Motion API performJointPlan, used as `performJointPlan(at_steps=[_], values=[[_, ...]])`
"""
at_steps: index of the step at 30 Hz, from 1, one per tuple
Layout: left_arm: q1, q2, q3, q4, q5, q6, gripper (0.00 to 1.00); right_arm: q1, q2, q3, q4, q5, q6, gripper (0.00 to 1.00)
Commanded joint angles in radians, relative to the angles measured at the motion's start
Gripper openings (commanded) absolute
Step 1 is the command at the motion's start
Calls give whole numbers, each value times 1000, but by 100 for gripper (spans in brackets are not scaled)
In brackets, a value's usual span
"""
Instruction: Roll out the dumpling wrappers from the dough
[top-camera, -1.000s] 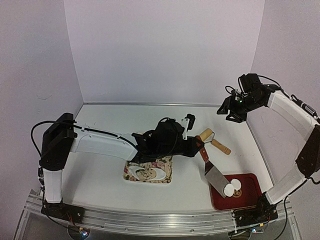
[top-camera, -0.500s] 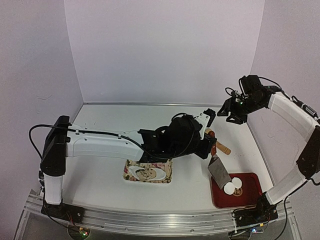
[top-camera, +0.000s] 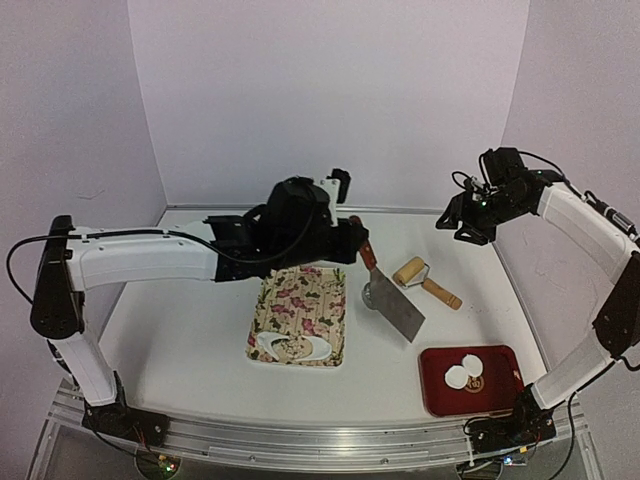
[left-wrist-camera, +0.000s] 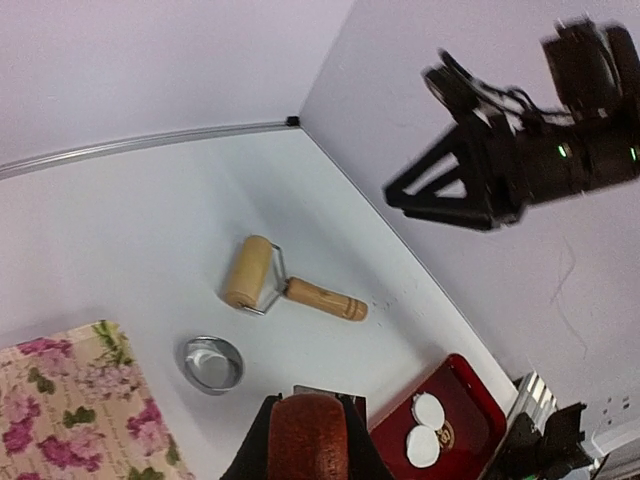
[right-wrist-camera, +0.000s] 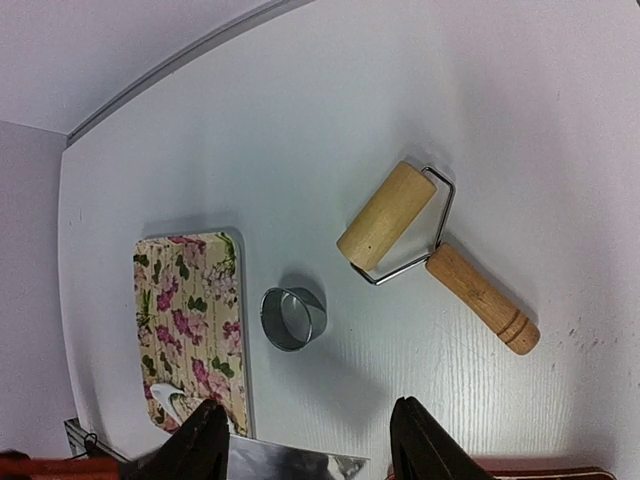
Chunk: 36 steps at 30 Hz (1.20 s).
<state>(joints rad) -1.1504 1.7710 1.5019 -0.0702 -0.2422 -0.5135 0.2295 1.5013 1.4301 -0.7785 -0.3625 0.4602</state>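
Two dumpling wrappers (top-camera: 464, 371), small white discs, lie touching in the red tray (top-camera: 500, 392) at the front right; the left wrist view shows them (left-wrist-camera: 427, 426) too. My left gripper (top-camera: 350, 236) is shut on the red-brown handle (left-wrist-camera: 309, 440) of a metal spatula (top-camera: 400, 311), held above the table's middle with the blade pointing front right. The white dough sheet (top-camera: 290, 347), with holes cut in it, lies on the near end of the floral board (top-camera: 305, 300). My right gripper (top-camera: 465, 226) hangs high at the back right, open and holding nothing, its fingers (right-wrist-camera: 205, 442) wide apart.
A wooden-handled roller (top-camera: 425, 278) lies right of centre on the white table. The metal ring cutter (right-wrist-camera: 293, 318) stands between the board and the roller, partly behind the spatula in the top view. Walls close the table at the back and both sides.
My left arm has swung back and to the left with the spatula, from over the red tray to above the table's middle, uncovering the board. The right arm has stayed still.
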Motion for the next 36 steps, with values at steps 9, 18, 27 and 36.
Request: performJointPlan(at_steps=[9, 18, 27, 36], values=[[575, -439, -116, -332, 166, -172, 0, -4, -13, 9, 41, 104, 45, 56], [1048, -497, -267, -326, 423, -168, 0, -4, -7, -18, 115, 84, 121, 57], [1126, -465, -447, -184, 356, -168, 0, -4, -51, -74, 144, 94, 91, 60], [1129, -392, -609, -61, 435, -158, 4, -4, -89, -151, 177, 116, 69, 65]])
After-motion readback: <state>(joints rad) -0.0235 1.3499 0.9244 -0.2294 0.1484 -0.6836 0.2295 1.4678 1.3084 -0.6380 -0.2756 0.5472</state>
